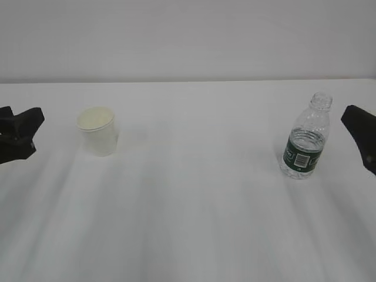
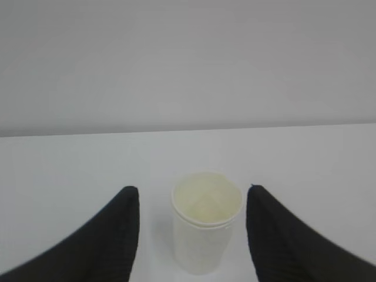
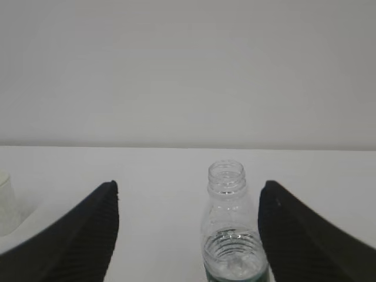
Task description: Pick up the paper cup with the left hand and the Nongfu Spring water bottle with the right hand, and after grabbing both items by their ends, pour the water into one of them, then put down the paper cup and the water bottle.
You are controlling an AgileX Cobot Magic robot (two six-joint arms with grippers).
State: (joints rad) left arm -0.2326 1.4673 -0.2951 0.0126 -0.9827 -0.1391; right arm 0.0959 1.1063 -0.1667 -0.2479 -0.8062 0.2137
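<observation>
The white table (image 1: 188, 223) takes up nearly everything, bare apart from two things standing well apart. Toward its right edge stands the Nongfu Spring water bottle (image 1: 305, 144), upright, capless, with water (image 3: 234, 258) showing up to about the shoulder above the green label. Toward the left edge stands the paper cup (image 1: 97, 130), upright, and it looks empty inside.

At the left edge the left hand (image 1: 20, 134) sits level with the cup, still apart from it. From its wrist view the fingers (image 2: 120, 229) are spread, with the cup framed between them and a gap on each side. At the right edge the right hand (image 1: 361, 138) waits just beside the bottle, not touching. Its fingers (image 3: 97, 229) are also wide apart, the bottle's neck sitting between them, a little nearer the right finger.

I'd say both are about to go in for the grasp. The cup is thin, so the left should close gently, low on the wall, or it will crumple. The right would do well to centre on the bottle first, then grip the ribbed body firmly without squeezing water out of the open neck.
</observation>
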